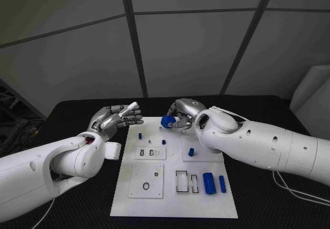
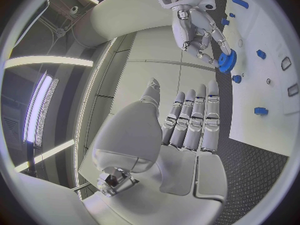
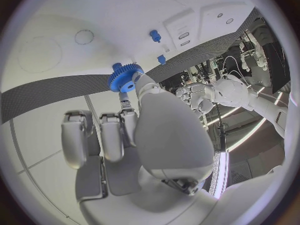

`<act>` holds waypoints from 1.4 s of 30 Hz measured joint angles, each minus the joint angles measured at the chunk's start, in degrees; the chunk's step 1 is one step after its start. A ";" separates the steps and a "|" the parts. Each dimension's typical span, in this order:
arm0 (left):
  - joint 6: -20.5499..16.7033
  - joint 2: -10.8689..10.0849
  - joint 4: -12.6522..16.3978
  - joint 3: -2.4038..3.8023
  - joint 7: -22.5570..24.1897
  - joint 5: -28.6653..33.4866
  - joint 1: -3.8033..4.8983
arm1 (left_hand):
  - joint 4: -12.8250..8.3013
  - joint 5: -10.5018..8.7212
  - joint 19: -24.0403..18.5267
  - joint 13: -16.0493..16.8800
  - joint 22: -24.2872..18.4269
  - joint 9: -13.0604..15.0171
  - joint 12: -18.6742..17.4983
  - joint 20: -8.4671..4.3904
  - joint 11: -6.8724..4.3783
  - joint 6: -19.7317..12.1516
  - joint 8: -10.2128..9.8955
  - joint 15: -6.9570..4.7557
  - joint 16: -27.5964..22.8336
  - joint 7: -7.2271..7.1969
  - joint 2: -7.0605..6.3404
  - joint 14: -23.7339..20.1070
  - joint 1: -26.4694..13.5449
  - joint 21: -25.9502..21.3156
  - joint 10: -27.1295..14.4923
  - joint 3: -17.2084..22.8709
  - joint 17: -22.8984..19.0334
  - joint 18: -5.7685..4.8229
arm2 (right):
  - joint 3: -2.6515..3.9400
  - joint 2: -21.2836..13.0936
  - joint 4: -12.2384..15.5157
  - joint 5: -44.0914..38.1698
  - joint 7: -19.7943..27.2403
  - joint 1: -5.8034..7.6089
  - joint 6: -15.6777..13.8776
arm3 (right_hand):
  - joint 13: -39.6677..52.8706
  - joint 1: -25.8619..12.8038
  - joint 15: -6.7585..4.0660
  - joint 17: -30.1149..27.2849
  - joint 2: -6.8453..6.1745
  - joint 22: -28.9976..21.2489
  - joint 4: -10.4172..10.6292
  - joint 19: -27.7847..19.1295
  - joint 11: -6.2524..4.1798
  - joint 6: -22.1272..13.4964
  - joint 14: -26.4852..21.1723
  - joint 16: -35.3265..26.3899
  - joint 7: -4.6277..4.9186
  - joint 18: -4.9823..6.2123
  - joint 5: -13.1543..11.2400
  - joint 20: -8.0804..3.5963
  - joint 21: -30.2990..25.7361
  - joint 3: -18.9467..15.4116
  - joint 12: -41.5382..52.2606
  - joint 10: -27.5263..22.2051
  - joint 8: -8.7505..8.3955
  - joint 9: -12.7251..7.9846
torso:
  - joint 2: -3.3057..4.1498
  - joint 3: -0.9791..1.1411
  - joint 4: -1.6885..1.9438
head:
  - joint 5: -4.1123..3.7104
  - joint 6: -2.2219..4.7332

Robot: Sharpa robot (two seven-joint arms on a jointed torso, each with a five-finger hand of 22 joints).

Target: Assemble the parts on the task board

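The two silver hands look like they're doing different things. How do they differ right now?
The right hand pinches a blue gear in its fingertips; the left hand holds nothing.
The right hand's fingers curl in around the gear, while the left hand's fingers are stretched out straight, side by side.
The right hand is over the far end of the task board; the left hand is beside the board's far left corner.
Both are silver, on white arms.

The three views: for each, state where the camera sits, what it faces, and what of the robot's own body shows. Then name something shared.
Head view: on the head, facing down at the task board; both arms.
Left wrist view: behind the left hand, facing the board's far end.
Right wrist view: behind the right hand, facing the board.
Shared: the blue gear the right hand holds.
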 measured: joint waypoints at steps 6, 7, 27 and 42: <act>0.01 0.05 0.02 0.00 -0.04 0.00 0.00 | -0.02 0.00 0.00 0.00 0.00 0.00 0.00 0.00 0.00 0.00 0.00 0.00 0.00 0.00 0.00 0.00 0.00 0.00 0.00 -0.02 0.00 0.00 | -0.04 2.35 -1.90 -0.48 0.03 0.00 0.02 | 0.00 0.00 0.00 0.00 -0.01 0.00 -0.01 0.00 0.00 0.00 0.00 0.00 0.00 0.00 0.00 0.00 0.00 0.01 0.00 0.00 -0.18 -0.05 | 0.05 0.00 0.00 | 0.31 -0.21; 0.02 0.06 0.01 0.00 -0.04 0.00 0.00 | -0.16 0.00 0.00 0.00 0.00 0.00 0.00 0.00 0.00 0.00 0.00 0.00 0.00 0.00 0.00 0.00 0.00 0.00 0.00 -0.16 0.00 0.00 | -0.05 2.71 -2.12 -0.56 0.04 0.00 0.04 | 0.00 0.00 0.00 0.00 -0.01 0.00 -0.01 0.00 0.00 0.00 0.00 0.00 0.00 0.00 0.00 0.00 0.00 0.01 0.00 0.00 -0.17 -0.05 | 0.05 0.00 -0.01 | 0.37 -0.27; 0.19 0.30 -0.45 0.02 -0.09 -0.01 0.07 | -0.16 0.00 0.00 0.00 -0.04 0.00 -0.25 0.00 0.00 0.00 -0.22 0.00 -0.01 0.00 0.00 0.00 0.00 0.00 0.00 -0.16 -0.01 0.00 | -0.75 6.14 -4.97 -2.69 0.15 -0.02 1.61 | -0.01 -0.42 0.01 -0.01 0.07 0.00 -0.02 0.00 0.00 -0.10 0.00 0.00 -0.10 0.02 0.30 0.00 0.00 0.33 0.00 0.00 -0.15 -0.12 | 0.05 0.14 -0.13 | 0.89 -1.03; 0.43 0.51 -0.52 0.02 -0.14 -0.01 0.07 | 0.18 0.00 0.00 0.00 -0.20 0.00 -0.57 0.00 0.00 -0.22 -0.45 0.00 -0.67 0.22 0.84 0.00 -0.84 -0.23 0.00 -0.49 0.14 0.00 | -1.23 6.91 -5.74 -3.29 0.24 -0.04 3.76 | -0.01 -0.50 0.01 -0.01 -0.01 0.00 -0.09 -0.01 0.00 0.01 0.00 0.00 0.01 0.02 0.27 0.00 0.00 0.40 0.00 -0.01 -0.62 -0.13 | 0.01 0.18 -0.19 | 1.16 -1.41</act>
